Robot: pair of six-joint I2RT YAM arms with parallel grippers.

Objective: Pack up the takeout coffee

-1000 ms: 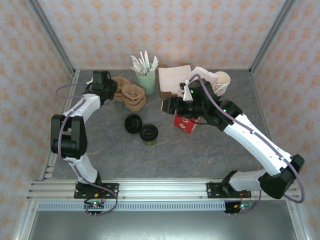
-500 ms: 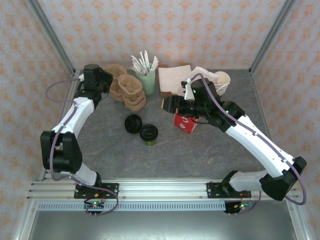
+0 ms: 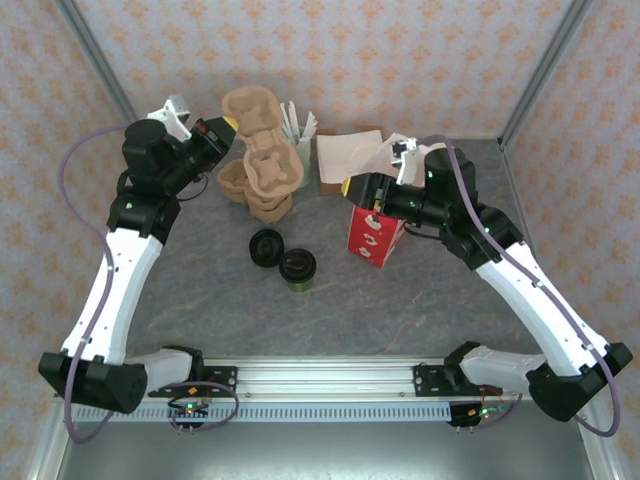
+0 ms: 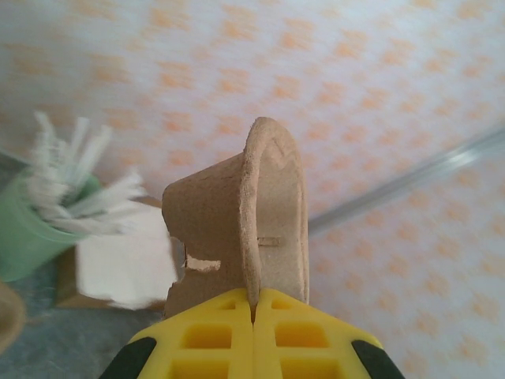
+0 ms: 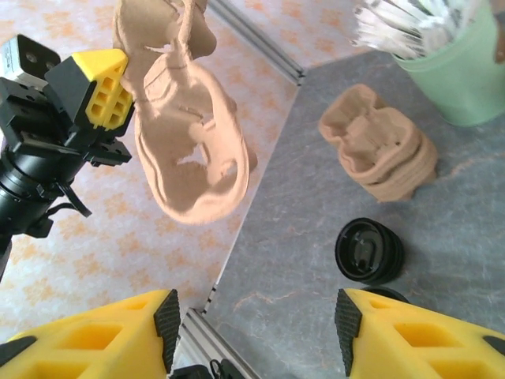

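Up has gone the left gripper (image 3: 222, 128), pinching a brown cup tray (image 3: 262, 140) over the table's (image 3: 400, 300) far left corner. The right gripper (image 3: 352, 190) is spread wide. The takeout coffee (image 3: 298, 267) stands mid-table, well apart from both.

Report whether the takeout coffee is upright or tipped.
Upright: the coffee stands on the table, its black lid facing up, olive side showing below.

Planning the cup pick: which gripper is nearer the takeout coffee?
Right. The right gripper is open by the red-and-white bag, just right of the takeout coffee; the left gripper is far back-left, clamping a pulp carrier.
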